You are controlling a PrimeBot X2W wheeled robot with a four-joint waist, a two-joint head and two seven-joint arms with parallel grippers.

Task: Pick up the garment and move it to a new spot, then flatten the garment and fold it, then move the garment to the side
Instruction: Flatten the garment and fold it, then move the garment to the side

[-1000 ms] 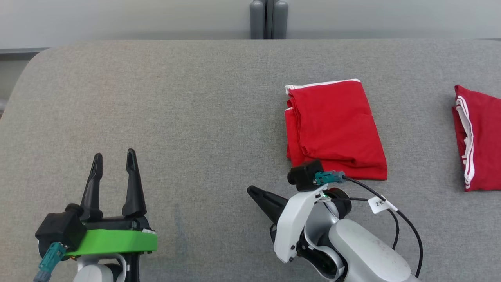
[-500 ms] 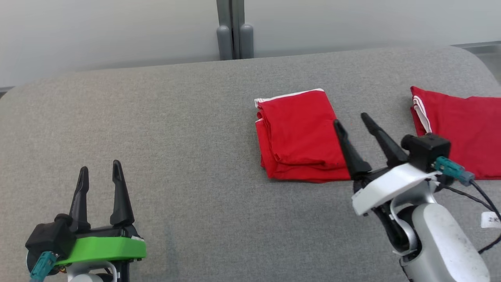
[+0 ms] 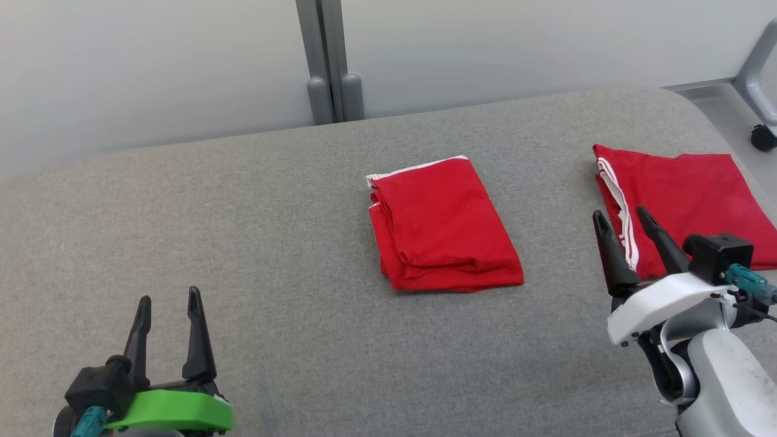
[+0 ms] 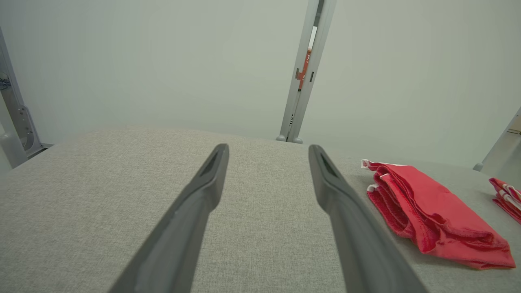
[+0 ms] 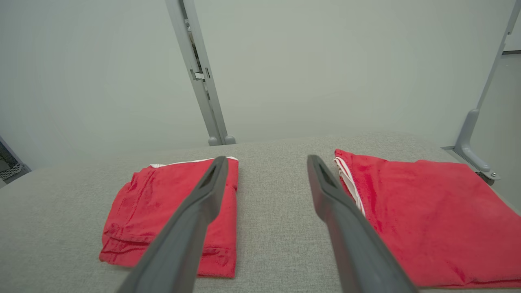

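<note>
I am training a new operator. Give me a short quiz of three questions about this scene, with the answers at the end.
1. How many garments lie on the grey surface? A) one B) two C) three
2. True or false: the right gripper is shut on the middle garment.
3. Fill in: the side garment, with white stripes along one edge, lies nearest the ___ gripper.

Key: 1 B. 2 False: its jaws stand open and hold nothing. 3 right.
</note>
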